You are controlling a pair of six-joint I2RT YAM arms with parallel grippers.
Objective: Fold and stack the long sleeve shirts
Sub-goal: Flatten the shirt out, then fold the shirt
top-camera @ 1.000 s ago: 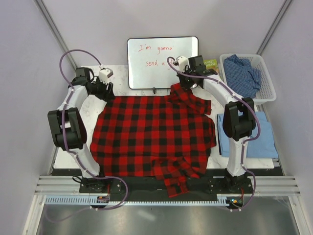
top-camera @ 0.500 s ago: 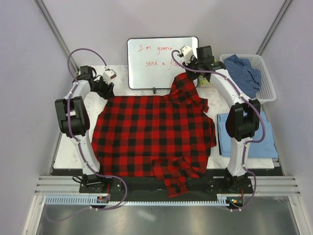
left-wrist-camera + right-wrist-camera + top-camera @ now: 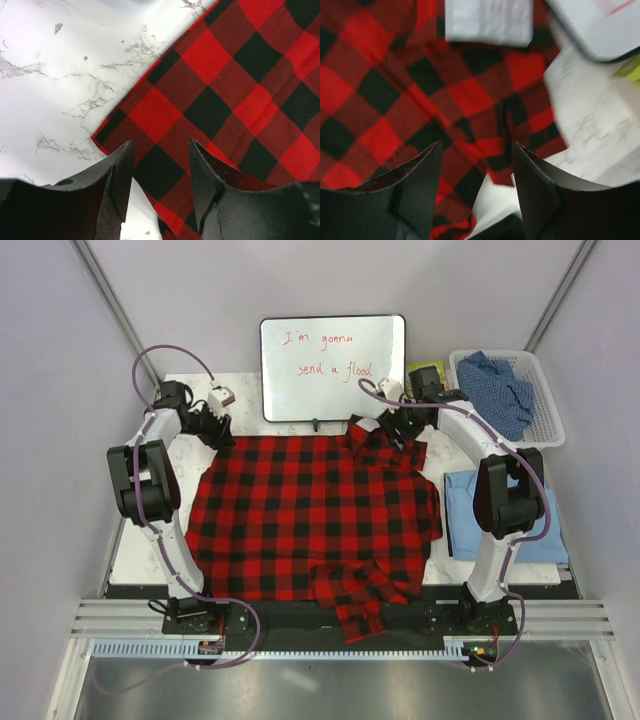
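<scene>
Since a second ago the right gripper (image 3: 392,428) has come down from beside the whiteboard (image 3: 333,365) and let go of the far right corner of the red-and-black checked flannel (image 3: 310,510), which it was holding raised. That corner now lies rumpled on the table (image 3: 135,545), right of centre in the overhead view. The jaws stand partly apart with nothing between them, just above the cloth. In the right wrist view, checked folds fill the frame below the fingers, with a white patch (image 3: 487,20) on the cloth at the top edge.

At the flannel's upper left corner, the left gripper (image 3: 222,432) has barely shifted. Its jaws are partly apart and grip nothing. In its own view the cloth lies flat beneath them, and the corner's edge rests on the white marbled tabletop.

Across the middle of the table the flannel lies spread out, with a sleeve bunched at its lower edge that reaches past the table's near edge. On the right of the frame a light blue shirt (image 3: 458,515) lies flat just beside the flannel, partly behind the right arm. At upper right, the darker blue speckled shirt (image 3: 498,390) sits in a white basket (image 3: 548,432).
</scene>
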